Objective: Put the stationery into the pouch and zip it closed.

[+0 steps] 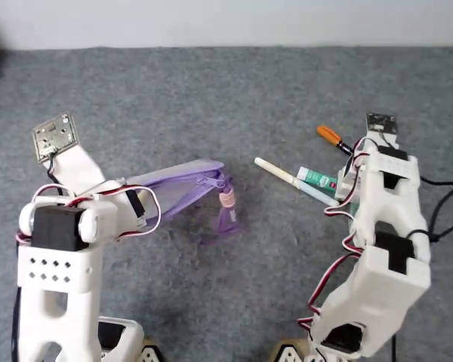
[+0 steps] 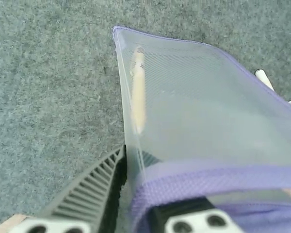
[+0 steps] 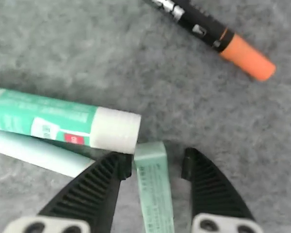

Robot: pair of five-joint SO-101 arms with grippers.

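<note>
Now, your right gripper (image 3: 156, 161) stands open astride a pale green bar (image 3: 154, 194), probably an eraser, just beside the glue stick (image 3: 63, 121). Close off-centre and you may pinch the glue too, or squirt the bar out. Your left gripper (image 2: 140, 190) clamps the pouch (image 2: 199, 111) edge; a slack hold could let its mouth sag.

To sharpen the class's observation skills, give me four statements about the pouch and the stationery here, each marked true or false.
1. The left gripper is shut on the purple pouch. True.
2. The orange-capped marker is inside the pouch. False: it lies on the grey mat.
3. The right gripper is open, with a pale green block between its fingers. True.
4. The glue stick stands upright. False: it lies on its side.
</note>
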